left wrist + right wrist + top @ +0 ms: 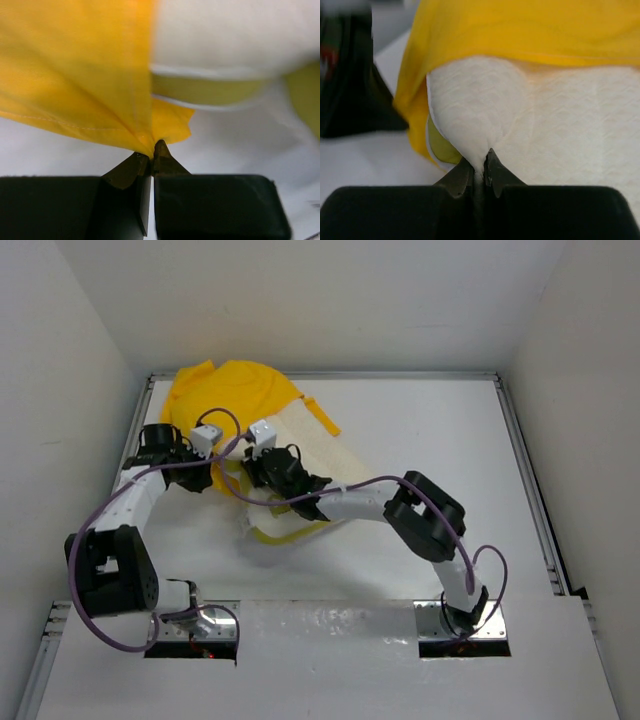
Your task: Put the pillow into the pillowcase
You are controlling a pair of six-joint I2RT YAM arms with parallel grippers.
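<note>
You see the cream-white, textured pillow (540, 125) pinched by a fold between the right gripper (481, 162) tips, bulging up just beyond them. The thin, bright yellow pillowcase (75, 65) drapes over its far part, with a gathered edge clamped at the left gripper (151, 150) tips.

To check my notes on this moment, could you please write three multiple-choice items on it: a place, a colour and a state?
1. Where on the table is the pillowcase? A. far left B. far right C. near middle
2. What colour is the cloth in the left end effector? A. blue B. yellow C. green
3. The right end effector is: A. open B. shut on the pillow C. shut on nothing
Answers: 1 A, its yellow heap sits at the far-left corner; 2 B, yellow fabric is pinched in it; 3 B, it pinches a cream corner.
</note>
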